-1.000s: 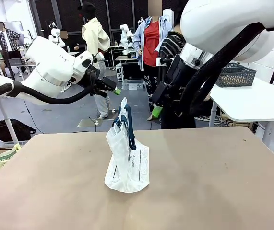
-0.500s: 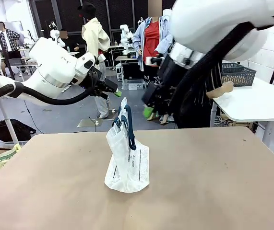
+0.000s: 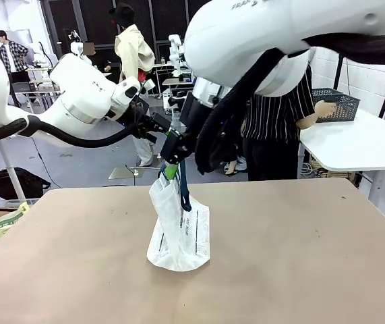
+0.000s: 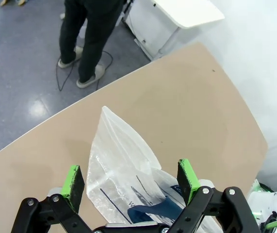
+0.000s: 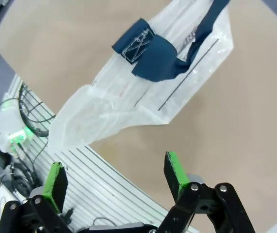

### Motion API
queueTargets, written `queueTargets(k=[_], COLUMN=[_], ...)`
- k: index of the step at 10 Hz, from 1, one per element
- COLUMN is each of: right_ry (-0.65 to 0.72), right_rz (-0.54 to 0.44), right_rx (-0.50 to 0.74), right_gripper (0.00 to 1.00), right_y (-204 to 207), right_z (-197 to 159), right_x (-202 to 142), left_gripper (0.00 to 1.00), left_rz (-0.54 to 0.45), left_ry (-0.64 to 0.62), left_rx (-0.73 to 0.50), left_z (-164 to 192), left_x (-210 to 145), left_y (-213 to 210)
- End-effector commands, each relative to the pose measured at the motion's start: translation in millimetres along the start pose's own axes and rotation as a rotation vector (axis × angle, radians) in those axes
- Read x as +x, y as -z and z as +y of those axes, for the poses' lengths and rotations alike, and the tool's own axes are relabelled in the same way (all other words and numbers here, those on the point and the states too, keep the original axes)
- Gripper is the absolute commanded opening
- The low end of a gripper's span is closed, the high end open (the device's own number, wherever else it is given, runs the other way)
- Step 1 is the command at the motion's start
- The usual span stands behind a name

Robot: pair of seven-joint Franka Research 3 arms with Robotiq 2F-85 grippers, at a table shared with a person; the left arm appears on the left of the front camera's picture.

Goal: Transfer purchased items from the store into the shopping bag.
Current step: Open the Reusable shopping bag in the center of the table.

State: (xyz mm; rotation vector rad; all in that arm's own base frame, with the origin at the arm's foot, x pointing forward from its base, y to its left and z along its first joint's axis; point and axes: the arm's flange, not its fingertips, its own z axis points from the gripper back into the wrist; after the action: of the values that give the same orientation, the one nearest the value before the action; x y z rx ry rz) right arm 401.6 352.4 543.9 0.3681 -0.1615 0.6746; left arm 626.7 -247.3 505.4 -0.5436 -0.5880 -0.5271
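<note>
The shopping bag (image 3: 179, 226) stands upright mid-table, whitish and translucent, with navy handles (image 3: 182, 179). My left gripper (image 3: 160, 125) hovers open above and behind the bag's top. In the left wrist view the bag (image 4: 123, 162) lies below between its green pads (image 4: 73, 180). My right gripper (image 3: 172, 165) hangs open right at the bag's top by the handles. From the right wrist the bag (image 5: 143, 92) and its navy handle (image 5: 150, 48) lie ahead of the open fingers (image 5: 174, 170). The store (image 3: 337, 104), a dark lattice basket, sits on the white side table. The purchased items are out of view.
A person in a striped shirt stands beyond the table's far right, a hand (image 3: 325, 108) at the basket. The white side table (image 3: 354, 145) is at the right. The tan table (image 3: 280, 256) lies bare around the bag.
My right arm has swung left and down from the far right to the bag's top. The person has stepped right and reached the basket. My left arm has barely moved.
</note>
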Motion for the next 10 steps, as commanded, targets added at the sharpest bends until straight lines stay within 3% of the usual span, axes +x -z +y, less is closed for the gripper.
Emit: queueTargets(k=[1, 10], right_ry=[0.031, 0.079], right_rz=[0.048, 0.028], right_rx=[-0.023, -0.048], right_gripper=[1.0, 1.0], right_y=[4.3, 28.5], right_z=[2.2, -9.5], right_x=[17.6, 41.0], left_gripper=[1.0, 1.0], left_rz=[0.032, 0.104], left_ry=[0.003, -0.025], left_rx=[-0.014, -0.004], left_z=[1.6, 2.1], left_x=[8.3, 7.8], left_y=[0.5, 2.4])
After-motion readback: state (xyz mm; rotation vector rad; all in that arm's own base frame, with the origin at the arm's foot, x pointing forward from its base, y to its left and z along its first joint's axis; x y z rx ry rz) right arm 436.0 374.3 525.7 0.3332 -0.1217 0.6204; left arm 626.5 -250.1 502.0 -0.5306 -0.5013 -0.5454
